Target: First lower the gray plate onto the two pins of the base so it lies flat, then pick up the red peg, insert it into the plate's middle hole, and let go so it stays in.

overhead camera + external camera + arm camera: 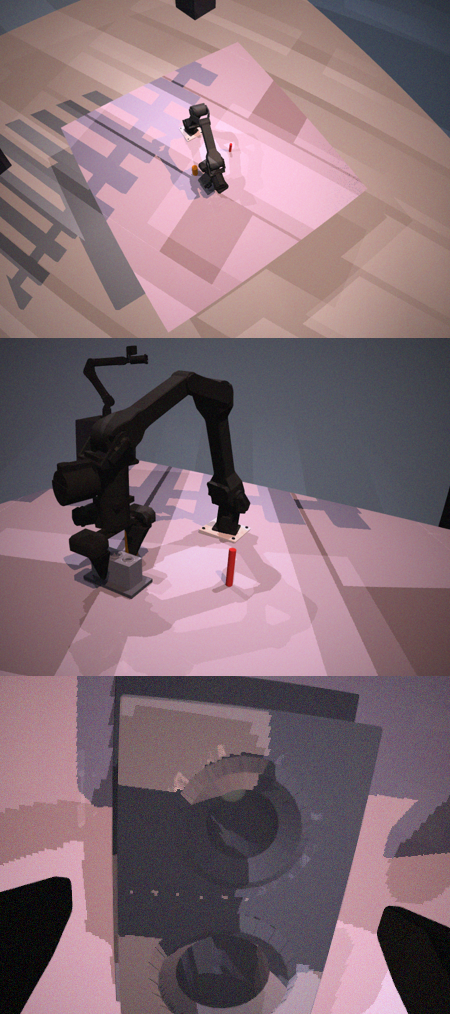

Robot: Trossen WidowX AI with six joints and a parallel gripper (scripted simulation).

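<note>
The gray plate [127,572] [160,861] is a thick block with round holes in its top. It sits low and level on the dark base [140,588] [240,688], with no gap seen at its near end. The pins are hidden beneath it. My gripper [119,566] [231,909] is open, with one finger on each side of the plate and space between each finger and the plate in the wrist view. The red peg [230,147] [231,567] stands upright on the pink mat, away from the gripper.
An orange cylinder [194,170] stands close beside the gripper, mostly hidden behind it in the exterior view. My arm's white mounting plate [188,137] [218,534] lies behind the peg. A black block [195,8] stands beyond the pink mat [283,196].
</note>
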